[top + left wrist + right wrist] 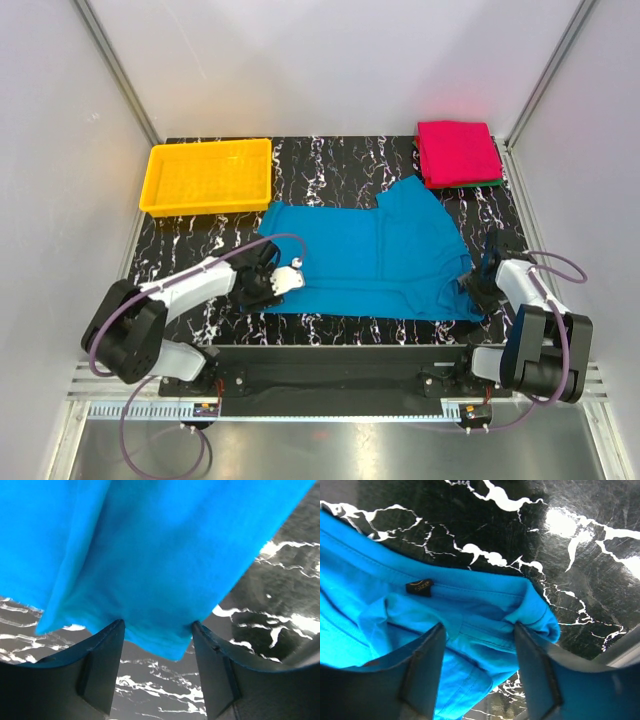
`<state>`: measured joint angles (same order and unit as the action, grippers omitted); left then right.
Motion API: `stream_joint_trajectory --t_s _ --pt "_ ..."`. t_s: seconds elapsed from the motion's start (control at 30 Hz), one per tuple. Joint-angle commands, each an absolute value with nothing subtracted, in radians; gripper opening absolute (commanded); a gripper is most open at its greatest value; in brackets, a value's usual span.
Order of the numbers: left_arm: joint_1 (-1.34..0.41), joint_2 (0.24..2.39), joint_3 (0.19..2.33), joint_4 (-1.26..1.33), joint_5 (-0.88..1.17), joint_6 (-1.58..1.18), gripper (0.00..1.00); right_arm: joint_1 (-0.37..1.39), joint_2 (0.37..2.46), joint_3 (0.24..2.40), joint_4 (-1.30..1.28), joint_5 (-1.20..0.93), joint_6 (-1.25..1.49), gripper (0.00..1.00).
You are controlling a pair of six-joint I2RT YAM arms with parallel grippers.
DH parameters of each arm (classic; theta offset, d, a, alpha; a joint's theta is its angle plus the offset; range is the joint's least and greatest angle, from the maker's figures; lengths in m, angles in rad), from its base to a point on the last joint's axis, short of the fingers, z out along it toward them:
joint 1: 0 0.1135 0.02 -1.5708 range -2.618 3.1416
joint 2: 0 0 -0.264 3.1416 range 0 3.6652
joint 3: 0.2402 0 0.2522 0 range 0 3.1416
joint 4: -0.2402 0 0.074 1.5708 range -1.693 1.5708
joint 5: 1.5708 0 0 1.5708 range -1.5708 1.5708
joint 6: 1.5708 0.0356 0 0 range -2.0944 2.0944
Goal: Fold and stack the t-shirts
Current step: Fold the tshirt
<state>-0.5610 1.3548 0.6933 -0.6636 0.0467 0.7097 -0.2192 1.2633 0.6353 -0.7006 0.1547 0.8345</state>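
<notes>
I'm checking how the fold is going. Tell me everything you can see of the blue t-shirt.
The teal-blue t-shirt is plain soft cloth, lying mostly flat and crosswise on the black marbled table, one part folded over, wrinkled at the right end. A small dark label sits inside its collar there. The open left claw straddles its left edge, the open right claw its bunched collar end.

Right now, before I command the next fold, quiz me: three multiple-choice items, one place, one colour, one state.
1. The folded pink shirt lies: A near left; B far right corner; C centre.
2. The spread shirt is: A green; B pink; C blue.
3. The left gripper and right gripper are: A open; B shut; C hidden.
Key: B, it sits at the table's far right; C, blue cloth fills the middle; A, both wrist views show fingers apart, cloth between.
</notes>
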Motion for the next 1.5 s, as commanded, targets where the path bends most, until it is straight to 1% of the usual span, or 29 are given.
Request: stream_joint_trajectory --t_s 0.0,0.03,0.07,0.1,0.13,0.17,0.23,0.27,0.4,0.53,0.7,0.73,0.77,0.8,0.83,0.87,0.9,0.97,1.0,1.03,1.07,1.1,1.13,1.2,1.23,1.3,1.37,1.4,1.47 --pt "-0.561 1.423 0.666 -0.542 0.002 0.738 0.57 -0.224 1.269 0.63 -0.667 0.172 0.865 0.62" --pt "-0.561 1.445 0.66 -0.531 -0.038 0.73 0.51 -0.227 1.266 0.623 -0.667 0.176 0.864 0.57" --pt "-0.561 1.453 0.655 -0.522 -0.041 0.726 0.32 -0.229 1.261 0.62 -0.661 0.173 0.87 0.54" --pt "-0.563 1.457 0.655 -0.523 -0.035 0.719 0.22 -0.232 1.255 0.614 -0.658 0.173 0.873 0.5" --pt "-0.566 1.456 0.658 -0.534 -0.028 0.716 0.08 -0.235 1.252 0.611 -0.658 0.175 0.876 0.44" --pt "-0.568 1.451 0.663 -0.546 -0.025 0.709 0.0 -0.236 1.252 0.611 -0.657 0.175 0.877 0.33" --pt "-0.575 1.419 0.683 -0.61 -0.005 0.706 0.0 -0.236 1.252 0.612 -0.666 0.172 0.877 0.24" --pt "-0.58 1.402 0.683 -0.63 0.018 0.707 0.0 -0.236 1.25 0.614 -0.673 0.17 0.877 0.17" --pt "-0.632 1.315 0.67 -0.768 0.067 0.726 0.0 -0.236 1.221 0.624 -0.699 0.153 0.877 0.03" --pt "-0.718 1.26 0.67 -0.871 0.152 0.736 0.0 -0.245 1.174 0.626 -0.774 0.152 0.887 0.03" --pt "-0.749 1.262 0.646 -0.879 0.146 0.732 0.0 -0.253 1.025 0.572 -0.828 0.161 0.96 0.02" --pt "-0.749 1.266 0.641 -0.87 0.115 0.732 0.0 -0.253 1.006 0.571 -0.842 0.163 0.983 0.04" --pt "-0.747 1.262 0.637 -0.852 0.057 0.735 0.18 -0.253 0.974 0.571 -0.859 0.196 0.995 0.4" --pt "-0.747 1.262 0.637 -0.851 0.057 0.735 0.32 -0.253 0.974 0.571 -0.859 0.196 0.996 0.41" --pt "-0.744 1.249 0.644 -0.856 0.02 0.745 0.42 -0.253 0.974 0.592 -0.889 0.213 0.999 0.57" --pt "-0.739 1.237 0.652 -0.862 0.009 0.756 0.52 -0.253 0.976 0.609 -0.906 0.231 0.999 0.82" --pt "-0.73 1.223 0.675 -0.88 0.002 0.768 0.73 -0.253 0.979 0.632 -0.923 0.273 1.0 0.86" --pt "-0.674 1.181 0.712 -0.903 0.003 0.814 0.81 -0.253 0.976 0.707 -0.917 0.311 0.947 0.91" --pt "-0.64 1.175 0.779 -0.937 0.003 0.842 0.84 -0.253 0.973 0.766 -0.907 0.34 0.921 0.91" --pt "-0.556 1.181 0.822 -0.955 0.033 0.851 0.84 -0.253 0.971 0.794 -0.882 0.341 0.885 0.91" --pt "-0.51 1.193 0.869 -0.972 0.07 0.856 0.85 -0.252 0.971 0.823 -0.795 0.298 0.77 0.9" --pt "-0.461 1.207 0.964 -1.0 0.115 0.857 0.85 -0.252 0.98 0.848 -0.744 0.263 0.712 0.88" --pt "-0.368 1.241 1.006 -1.005 0.217 0.842 0.84 -0.252 0.986 0.885 -0.635 0.223 0.654 0.88" --pt "-0.292 1.282 1.098 -0.962 0.293 0.803 0.84 -0.25 1.034 0.917 -0.547 0.115 0.519 0.9" --pt "-0.247 1.323 1.115 -0.928 0.293 0.716 0.84 -0.249 1.058 0.955 -0.513 0.086 0.477 0.9" --pt "-0.23 1.373 1.147 -0.841 0.256 0.642 0.79 -0.226 1.157 1.012 -0.5 0.08 0.427 0.9" --pt "-0.227 1.445 1.158 -0.778 0.152 0.546 0.73 -0.2 1.23 1.086 -0.48 0.055 0.379 0.87" --pt "-0.226 1.472 1.173 -0.722 0.118 0.523 0.7 -0.175 1.306 1.11 -0.47 0.057 0.364 0.86" --pt "-0.225 1.549 1.19 -0.66 0.003 0.479 0.65 -0.095 1.383 1.189 -0.431 0.058 0.292 0.85"
